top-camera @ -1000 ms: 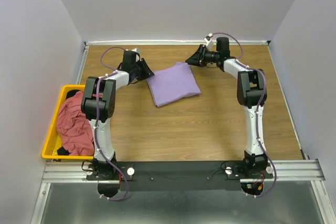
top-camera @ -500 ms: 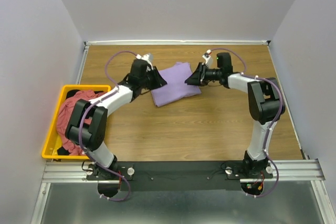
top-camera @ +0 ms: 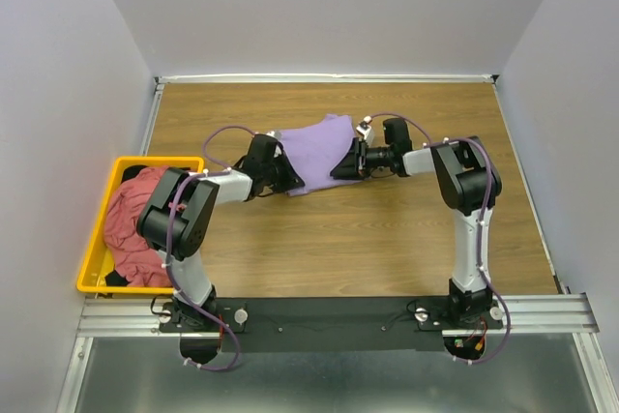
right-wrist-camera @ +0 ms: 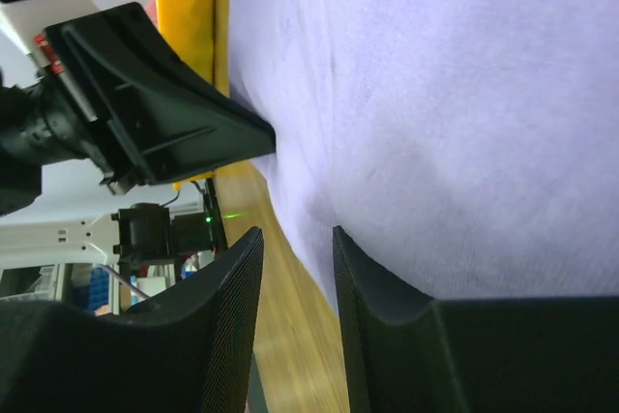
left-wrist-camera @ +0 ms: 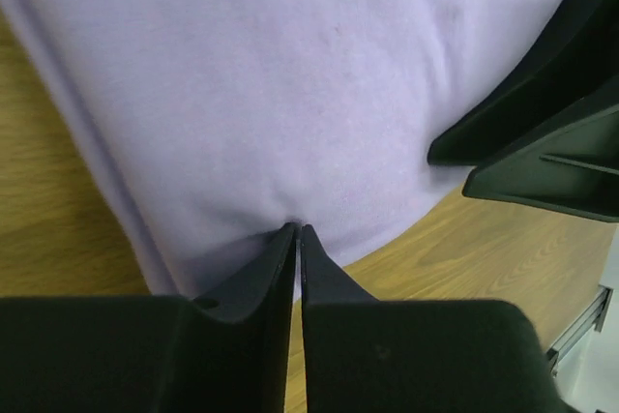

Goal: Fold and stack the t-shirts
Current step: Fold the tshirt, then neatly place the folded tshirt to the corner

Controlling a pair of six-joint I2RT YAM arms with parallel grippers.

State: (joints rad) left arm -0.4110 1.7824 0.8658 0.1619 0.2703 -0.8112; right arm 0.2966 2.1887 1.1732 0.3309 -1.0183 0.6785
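Partly folded purple shirt (top-camera: 319, 142) lies on the tabletop (top-camera: 387, 229), right of the bin (top-camera: 92, 258). Its near edge is pinched tight in the left claw (left-wrist-camera: 297, 229), but the right claw (right-wrist-camera: 297, 231) is slightly apart, so I reckon a one-sided pull could drag the fold open

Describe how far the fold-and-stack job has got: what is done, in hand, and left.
Done: no shirt yet; the lavender t-shirt lies partly folded and skewed on the table. In hand: the left gripper is shut, pinching its near edge, and the right gripper sits open at the same edge. Left: the red-pink t-shirt lies crumpled in the yellow bin, unfolded, so no stack exists yet.
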